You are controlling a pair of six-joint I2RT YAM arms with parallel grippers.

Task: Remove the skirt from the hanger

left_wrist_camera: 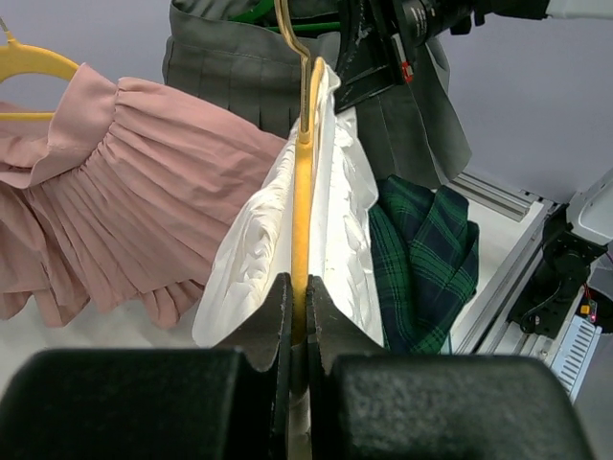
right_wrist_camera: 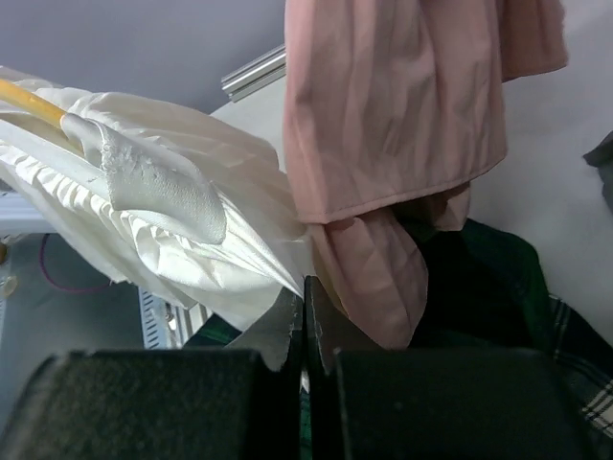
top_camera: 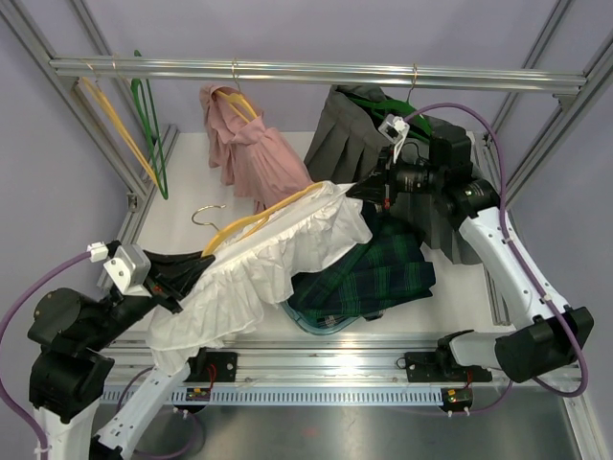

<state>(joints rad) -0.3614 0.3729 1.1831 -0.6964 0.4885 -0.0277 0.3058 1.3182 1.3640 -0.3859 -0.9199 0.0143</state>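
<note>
Currently the white skirt point(top_camera: 287, 254) spans the middle of the top view, draped over the yellow hanger point(top_camera: 263, 216). The left gripper point(left_wrist_camera: 298, 292) is clamped on the hanger's lower-left end. The right gripper point(right_wrist_camera: 305, 292), centre right, appears pinched onto skirt fabric. This looks like the stripping step, and next the arms should pull apart so the cloth slides free.

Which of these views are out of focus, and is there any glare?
Top external: sharp, evenly lit, faint sheen on the rail. Left wrist: left gripper blurred near the lens, yellow hanger and white skirt crisp. Right wrist: right gripper dark and soft, pink skirt clear.
</note>
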